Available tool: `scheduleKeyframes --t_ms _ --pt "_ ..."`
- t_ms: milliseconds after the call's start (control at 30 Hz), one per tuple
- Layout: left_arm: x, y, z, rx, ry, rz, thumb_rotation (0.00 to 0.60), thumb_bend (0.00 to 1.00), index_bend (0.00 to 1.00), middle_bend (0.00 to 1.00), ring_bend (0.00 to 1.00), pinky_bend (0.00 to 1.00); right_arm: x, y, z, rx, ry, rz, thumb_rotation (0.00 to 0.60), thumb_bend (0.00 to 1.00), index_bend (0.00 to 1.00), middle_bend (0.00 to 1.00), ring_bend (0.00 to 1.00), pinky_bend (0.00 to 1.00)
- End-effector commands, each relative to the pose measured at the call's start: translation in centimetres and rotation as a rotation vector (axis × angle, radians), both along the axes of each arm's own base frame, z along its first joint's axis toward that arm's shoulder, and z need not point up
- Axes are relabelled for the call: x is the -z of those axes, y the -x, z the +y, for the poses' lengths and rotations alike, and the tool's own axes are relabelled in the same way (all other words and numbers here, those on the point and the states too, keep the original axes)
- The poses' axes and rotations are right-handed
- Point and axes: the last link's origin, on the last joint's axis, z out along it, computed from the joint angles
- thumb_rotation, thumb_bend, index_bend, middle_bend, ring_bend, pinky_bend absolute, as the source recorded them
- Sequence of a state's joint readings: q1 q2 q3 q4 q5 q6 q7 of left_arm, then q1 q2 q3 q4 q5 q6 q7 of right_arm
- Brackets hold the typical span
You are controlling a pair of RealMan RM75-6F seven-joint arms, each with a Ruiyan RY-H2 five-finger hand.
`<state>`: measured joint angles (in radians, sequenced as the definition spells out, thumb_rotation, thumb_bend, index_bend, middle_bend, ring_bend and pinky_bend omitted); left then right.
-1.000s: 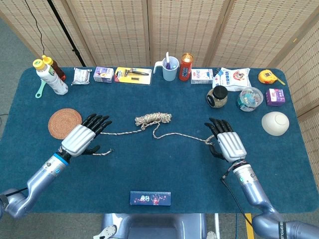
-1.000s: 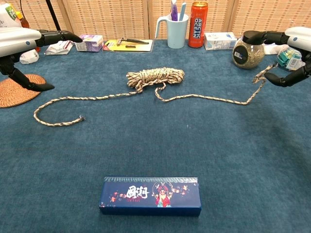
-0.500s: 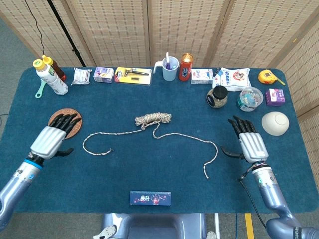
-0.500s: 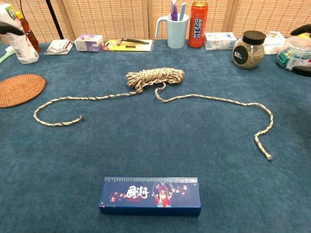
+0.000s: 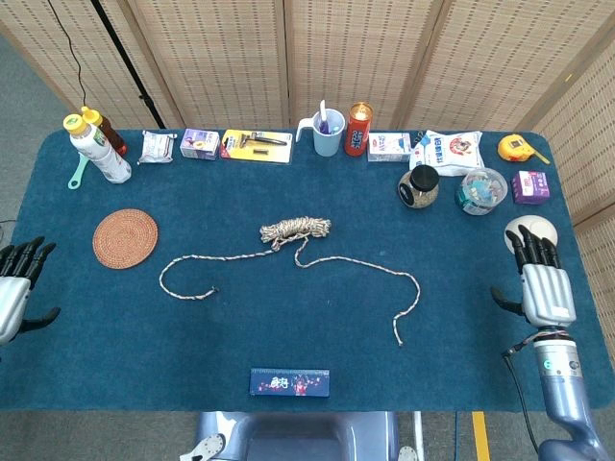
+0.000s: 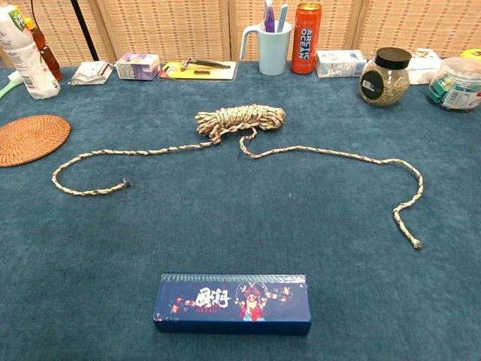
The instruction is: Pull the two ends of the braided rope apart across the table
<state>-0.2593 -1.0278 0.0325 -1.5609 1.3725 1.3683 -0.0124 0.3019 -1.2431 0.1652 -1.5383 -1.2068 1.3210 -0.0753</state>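
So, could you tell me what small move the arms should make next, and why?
Probably bring the left robot hand back in over the rope's left end to grip it. Both robot hands sit open at the table's edges, the right robot hand holds nothing either, and the braided rope lies mostly coiled with both ends curling inward, so the pull looks unfinished.

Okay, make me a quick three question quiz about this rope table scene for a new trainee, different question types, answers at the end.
1. True or false: the left hand is holding an end of the braided rope.
2. Multiple choice: the rope's coiled bundle lies nearest to A) the woven coaster, B) the middle of the table, C) the white bowl.
3. Fill in: the dark blue box lies at the table's ____ edge.

Key: 1 false, both hands, the right hand too, hold nothing. 2 B. 3 near.
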Motion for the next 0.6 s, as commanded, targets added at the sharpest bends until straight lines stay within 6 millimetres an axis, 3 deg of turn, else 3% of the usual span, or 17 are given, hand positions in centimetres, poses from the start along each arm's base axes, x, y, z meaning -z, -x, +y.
scheduleKeyframes --t_ms 33,300,600 --pt "-0.6 0.2 -2.1 0.007 -0.048 -0.005 0.600 0.19 0.00 0.00 0.00 0.00 -0.6 1.1 1.6 0.022 0.028 0.020 0.600 0.31 0.04 0.00 0.00 0.00" --pt "-1.2 0.1 -4.9 0.029 -0.123 -0.030 0.600 0.19 0.05 0.00 0.00 0.00 -1.4 2.2 5.0 0.078 0.077 0.052 0.600 0.31 0.09 0.02 0.00 0.00" --pt "-0.4 -0.7 -4.8 0.049 -0.098 -0.050 0.600 0.19 0.06 0.00 0.00 0.00 -2.0 2.8 6.3 0.121 0.097 0.050 0.600 0.31 0.11 0.04 0.00 0.00"
